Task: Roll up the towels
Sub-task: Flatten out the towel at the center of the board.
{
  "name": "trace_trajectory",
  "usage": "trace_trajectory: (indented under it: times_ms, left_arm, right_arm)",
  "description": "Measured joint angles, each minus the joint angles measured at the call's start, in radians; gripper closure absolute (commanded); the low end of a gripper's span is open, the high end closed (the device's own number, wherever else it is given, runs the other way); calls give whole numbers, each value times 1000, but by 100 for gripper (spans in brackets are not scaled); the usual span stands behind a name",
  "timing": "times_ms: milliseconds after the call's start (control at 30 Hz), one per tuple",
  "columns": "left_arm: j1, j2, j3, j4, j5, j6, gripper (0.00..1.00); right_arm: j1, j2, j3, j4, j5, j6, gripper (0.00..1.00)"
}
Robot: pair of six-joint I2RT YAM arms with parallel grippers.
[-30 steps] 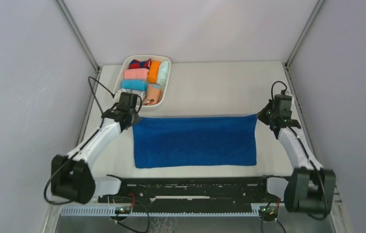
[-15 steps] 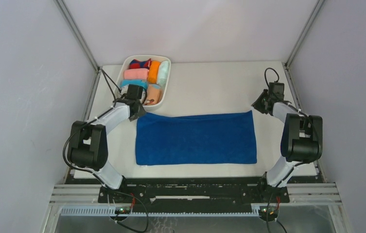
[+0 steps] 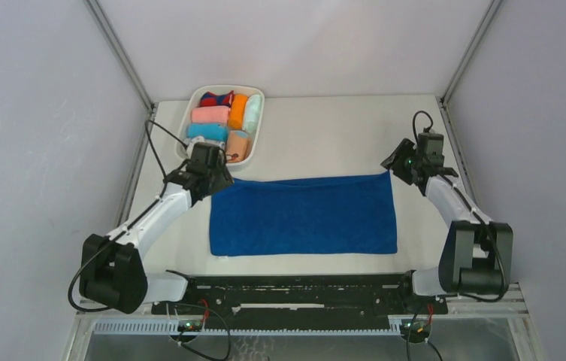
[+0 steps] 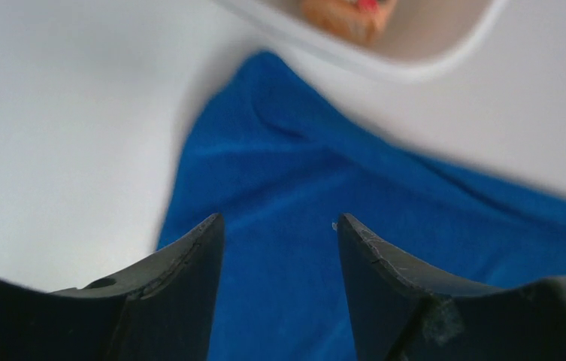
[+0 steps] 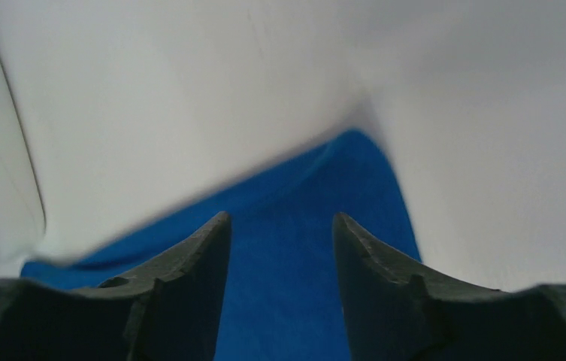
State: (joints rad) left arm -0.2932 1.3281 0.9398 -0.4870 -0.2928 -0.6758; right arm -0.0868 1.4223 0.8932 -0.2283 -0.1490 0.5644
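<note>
The royal-blue towel point(image 3: 302, 216) lies spread flat across the middle of the table point(image 3: 325, 131), its long side running left to right; the left gripper point(image 4: 279, 226) hangs over its far-left corner, jaws parted and nothing between them, only blue cloth below; the right gripper point(image 5: 281, 222) hovers at the far-right corner, likewise released and empty; just beyond the left gripper sits a white tray point(image 3: 225, 87), its near corner close to the towel's corner, crowding that side; the peach-orange towel point(image 3: 237, 145) lies in the tray's near right, beside a light-blue roll point(image 3: 207, 131), a pink roll point(image 3: 210, 114), an orange roll point(image 3: 238, 110), a mint roll point(image 3: 253, 111) and a printed roll point(image 3: 216, 98) at the far end.
</note>
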Motion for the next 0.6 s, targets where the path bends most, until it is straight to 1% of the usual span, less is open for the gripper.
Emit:
trace_trajectory:
  times_ms: [100,200,333,433,600]
  left_arm:
    - [-68,-50,-75,-7,58,-18,37]
    - [-101,-66,-158,-10,105,-34,37]
    - [-110,-70,-271,-8,157,-61,36]
    - [-111,-76,-338,-8,193,-85,36]
    - [-113,-146,-410,39,224,-129,36]
  right_arm:
    - [17,-80,-76,-35,-22,2,44]
    - [32,-147,-154,-83,-44,2,43]
    - [38,-194,-235,-130,-71,5,41]
    - [38,-204,-290,-160,-84,15,36]
    - [37,-230,-379,-199,-106,39,32]
